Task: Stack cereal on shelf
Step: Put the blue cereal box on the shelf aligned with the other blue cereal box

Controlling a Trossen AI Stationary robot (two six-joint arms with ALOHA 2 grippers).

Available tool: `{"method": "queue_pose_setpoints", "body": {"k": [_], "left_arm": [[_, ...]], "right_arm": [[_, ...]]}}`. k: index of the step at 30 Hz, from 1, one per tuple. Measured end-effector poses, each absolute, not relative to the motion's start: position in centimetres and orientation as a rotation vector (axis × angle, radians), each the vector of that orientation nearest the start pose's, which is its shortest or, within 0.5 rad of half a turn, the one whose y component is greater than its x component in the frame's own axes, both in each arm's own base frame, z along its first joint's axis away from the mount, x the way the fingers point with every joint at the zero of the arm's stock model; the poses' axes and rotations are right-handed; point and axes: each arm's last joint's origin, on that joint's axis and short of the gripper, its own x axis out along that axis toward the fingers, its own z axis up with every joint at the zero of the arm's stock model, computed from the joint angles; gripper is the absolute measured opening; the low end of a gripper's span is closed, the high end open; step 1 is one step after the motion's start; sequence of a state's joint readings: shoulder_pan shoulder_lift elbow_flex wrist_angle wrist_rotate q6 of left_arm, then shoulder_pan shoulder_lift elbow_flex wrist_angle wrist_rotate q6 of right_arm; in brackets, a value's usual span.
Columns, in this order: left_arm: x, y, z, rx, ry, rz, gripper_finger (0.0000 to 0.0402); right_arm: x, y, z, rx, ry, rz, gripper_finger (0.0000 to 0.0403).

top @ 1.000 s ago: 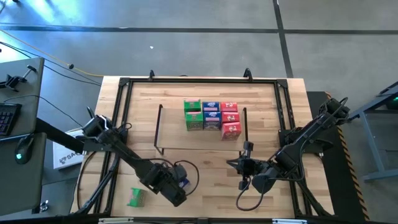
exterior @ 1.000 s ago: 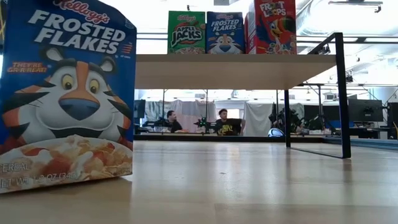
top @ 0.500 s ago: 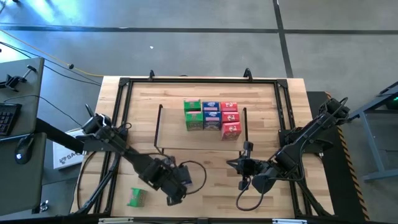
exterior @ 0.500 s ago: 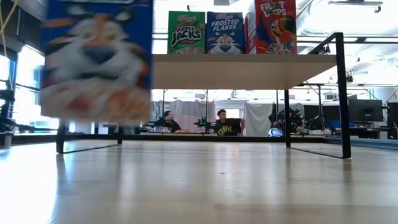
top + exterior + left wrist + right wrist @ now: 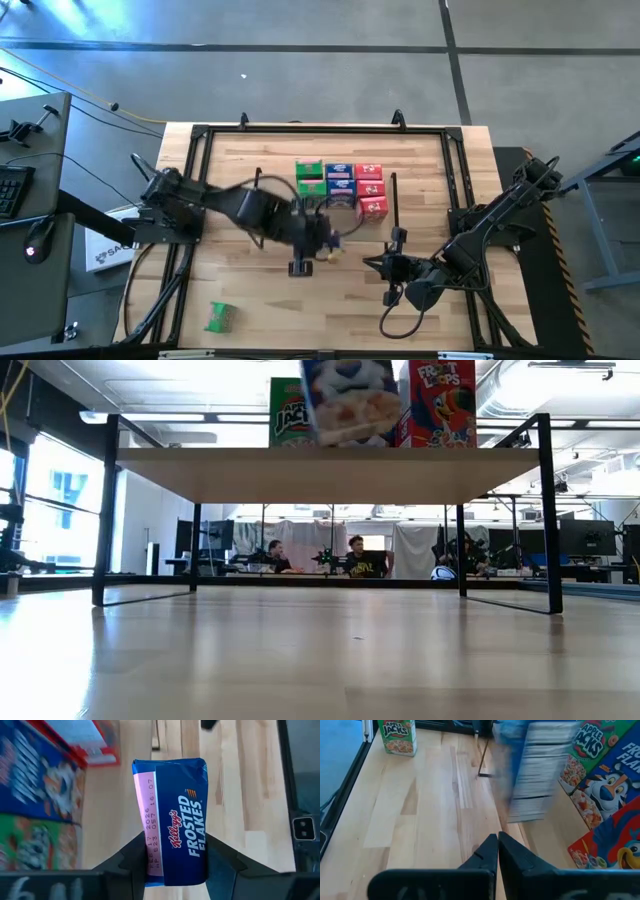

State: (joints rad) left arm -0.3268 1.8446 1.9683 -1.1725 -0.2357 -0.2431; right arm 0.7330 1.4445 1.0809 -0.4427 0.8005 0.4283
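You're seeing two people (image 5: 362, 557) sitting in the room beyond the counter (image 5: 320, 660), and a keyboard (image 5: 10, 188) lying off to its side

So the table (image 5: 230, 160) is light wood planks with a black frame around the edge. The shelf (image 5: 275, 205) stands about mid-table, with green, blue and red cereal boxes (image 5: 340, 186) packed together on its top. One green Apple Jacks box (image 5: 217, 317) stands alone on the table, well away from the shelf, near the table's front-left corner.
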Motion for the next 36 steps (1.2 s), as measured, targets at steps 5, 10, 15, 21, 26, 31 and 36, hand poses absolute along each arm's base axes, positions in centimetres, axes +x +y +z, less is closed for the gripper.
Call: {"method": "queue_pose_setpoints", "body": {"k": [5, 10, 15, 21, 26, 31, 36], "left_arm": [[36.6, -8.7, 37.5, 0.145, 0.953, 0.083, 0.0136], [37.2, -7.2, 37.1, 0.134, 0.969, 0.116, 0.0136], [37.3, -7.1, 37.2, 0.123, 0.953, 0.123, 0.0145], [37.3, -7.6, 37.2, 0.128, 0.947, 0.112, 0.018], [37.3, -7.6, 37.3, 0.141, 0.939, 0.136, 0.0211], [37.3, -7.5, 37.3, 0.163, 0.933, 0.145, 0.0232], [37.4, -7.4, 37.7, 0.206, 0.894, 0.184, 0.0241]], "right_arm": [[23.5, 18.4, 27.1, -0.146, 0.543, -0.191, 0.0002], [23.5, 18.4, 27.1, -0.146, 0.543, -0.191, 0.0002], [23.5, 18.4, 27.1, -0.146, 0.543, -0.191, 0.0002], [23.5, 18.4, 27.1, -0.145, 0.543, -0.191, 0.0002], [23.5, 18.4, 27.1, -0.137, 0.542, -0.193, 0.0002], [23.5, 18.4, 27.1, -0.137, 0.541, -0.193, 0.0002], [23.5, 18.4, 27.1, -0.129, 0.541, -0.195, 0.0002]]}}
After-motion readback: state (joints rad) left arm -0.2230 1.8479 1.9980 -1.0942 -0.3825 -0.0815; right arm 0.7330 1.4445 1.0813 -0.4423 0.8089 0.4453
